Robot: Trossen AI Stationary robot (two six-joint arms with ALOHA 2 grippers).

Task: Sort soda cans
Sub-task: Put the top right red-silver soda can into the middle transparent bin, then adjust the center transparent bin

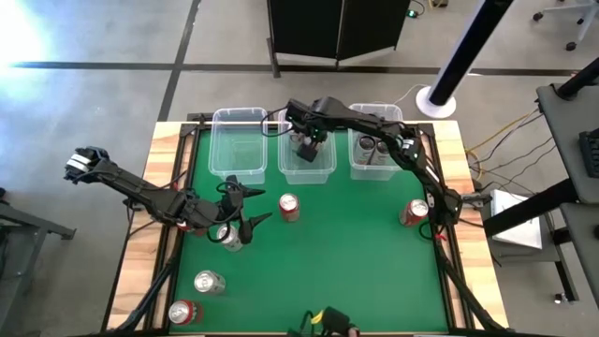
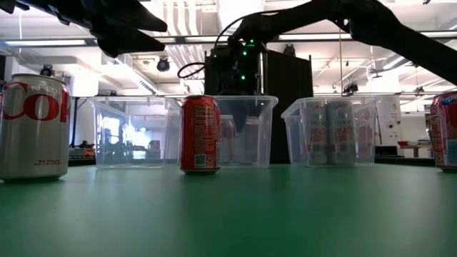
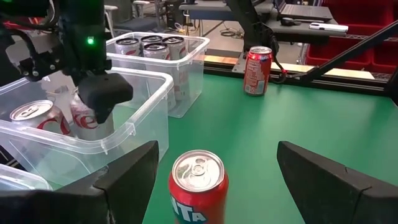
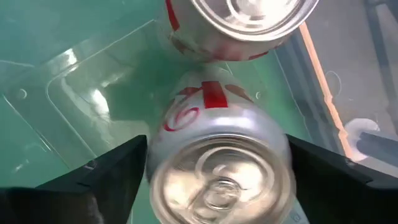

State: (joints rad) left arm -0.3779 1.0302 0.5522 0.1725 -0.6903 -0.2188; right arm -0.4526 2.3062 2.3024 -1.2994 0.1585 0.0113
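The green table [image 1: 356,271] sat in a wooden frame on a grey floor, with a black cabinet [image 1: 337,28] beyond its far edge and desks and shelving in the room behind. Three clear plastic bins stood in a row at the far edge: the left bin [image 1: 237,145] looked bare, the middle bin [image 1: 306,161] held silver cans with red lettering, and the right bin [image 1: 374,154] held several silver-topped cans.

The right gripper [image 4: 214,168] hung inside the middle bin, its fingers spread either side of a silver can [image 4: 221,162] standing upright beside another silver can [image 4: 242,25]; whether the pads touched it could not be told.

The left gripper [image 3: 214,180] hovered with fingers spread wide, just short of a red Fanta can [image 3: 198,186] standing mid-table.

A red can [image 1: 415,212] stood near the right edge. A silver can [image 1: 227,236] stood under the left arm, another silver can [image 1: 208,282] stood nearer the front, and a red can [image 1: 183,312] stood at the front left corner. The centre and front right of the mat lay open.
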